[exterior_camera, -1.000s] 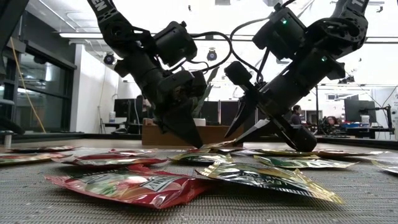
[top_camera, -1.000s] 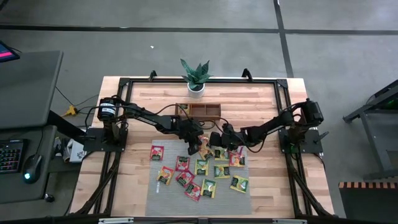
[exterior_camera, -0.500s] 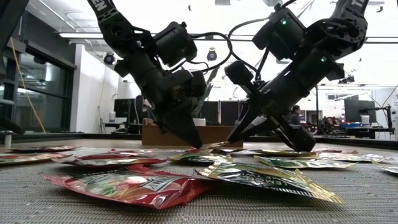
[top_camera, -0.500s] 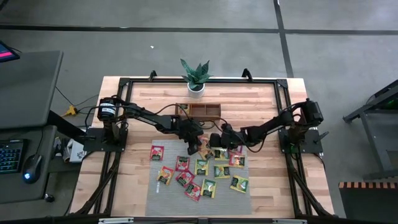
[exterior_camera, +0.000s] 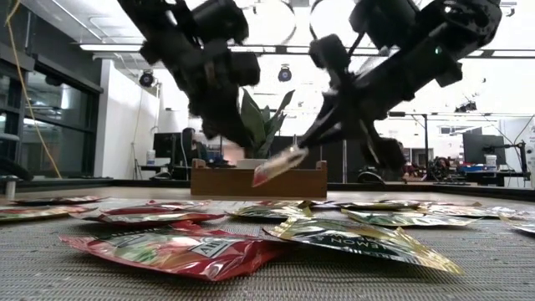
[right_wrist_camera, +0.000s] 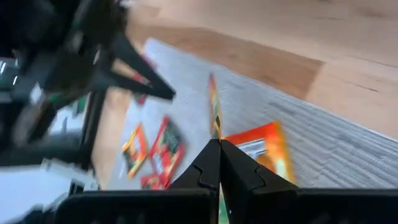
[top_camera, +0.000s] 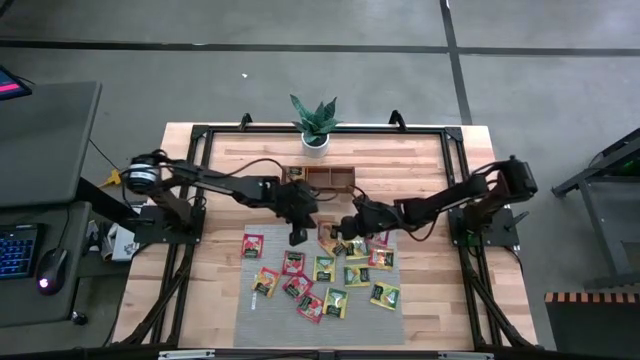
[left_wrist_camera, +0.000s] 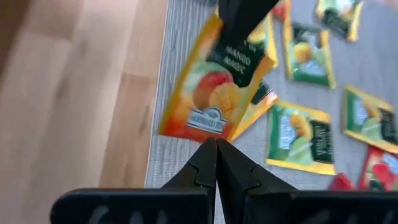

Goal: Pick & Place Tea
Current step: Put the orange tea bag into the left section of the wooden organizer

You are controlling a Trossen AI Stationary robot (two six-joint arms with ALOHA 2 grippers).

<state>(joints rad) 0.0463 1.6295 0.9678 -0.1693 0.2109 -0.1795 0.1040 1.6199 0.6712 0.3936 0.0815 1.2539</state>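
Observation:
My right gripper point(top_camera: 340, 230) hangs over the far part of the grey ribbed mat point(top_camera: 262, 312), shut on an orange-yellow tea sachet point(left_wrist_camera: 214, 93) that shows in the low view as a tilted sachet point(exterior_camera: 278, 165) in the air. My left gripper point(left_wrist_camera: 216, 144) is shut with nothing in it, just left of the sachet and above the mat point(top_camera: 297, 237). Several red, yellow and green sachets point(top_camera: 335, 282) lie flat on the mat. The brown wooden tray point(top_camera: 318, 178) stands beyond the mat. My right gripper pinches the sachet between its two fingers at its upper edge point(left_wrist_camera: 244, 45). The fingers point(exterior_camera: 322, 134) slant down from the table's right. The sachet hangs tilted below them, its lower corner point(exterior_camera: 259, 177) clear of the mat.
A potted plant point(top_camera: 314, 122) stands behind the tray at the far edge. Another orange sachet point(right_wrist_camera: 264, 152) lies on the mat right under the grippers. A black frame point(top_camera: 200, 135) runs round the wooden table. Bare wood lies left and right of the mat.
My right gripper has shut on the orange-yellow sachet, rolled its wrist and risen, lifting the sachet clear of the mat, where it now hangs tilted. My left gripper, still shut, has also risen from the mat.

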